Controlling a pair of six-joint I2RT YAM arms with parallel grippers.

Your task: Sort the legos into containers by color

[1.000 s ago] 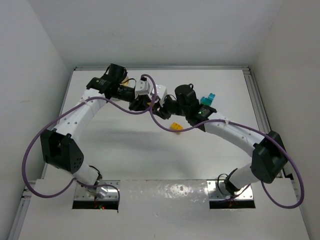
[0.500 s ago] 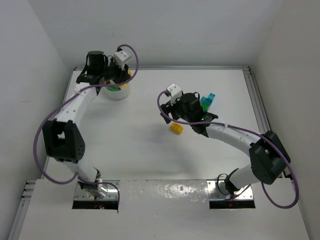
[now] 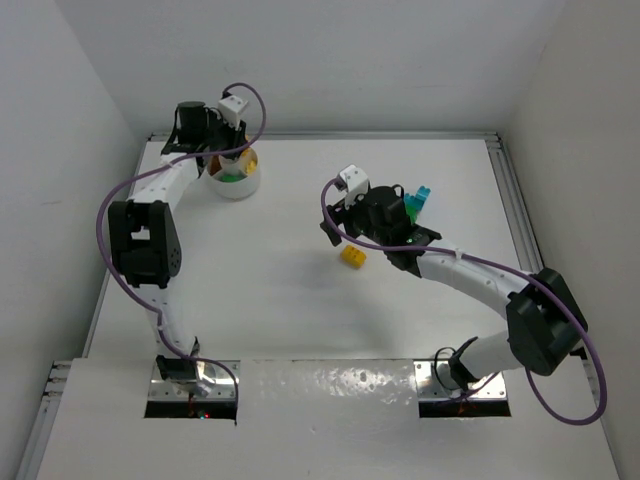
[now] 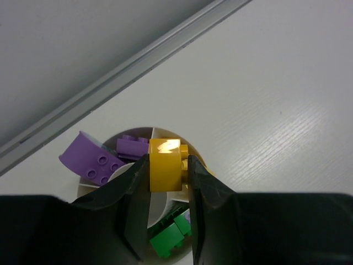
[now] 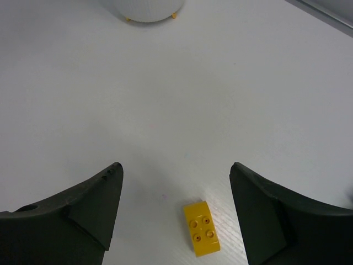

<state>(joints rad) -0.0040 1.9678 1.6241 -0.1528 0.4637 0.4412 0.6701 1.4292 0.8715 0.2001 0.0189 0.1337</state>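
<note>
Yellow brick (image 5: pixel 202 228): studs up on the table (image 3: pixel 260 300), right of centre, just on the near side of the right gripper (image 5: pixel 175 165). Right gripper: hovering, jaws wide apart, nothing between them. Teal bricks (image 3: pixel 418 200): on the table just beyond the right wrist. Bowl (image 3: pixel 240 190): far left corner, holding purple bricks (image 4: pixel 91 160), one leaning over the rim, and a green brick (image 4: pixel 168 241) apart from them. Left gripper (image 4: pixel 169 157): above the bowl, clamped on a yellow brick (image 4: pixel 164 172).
</note>
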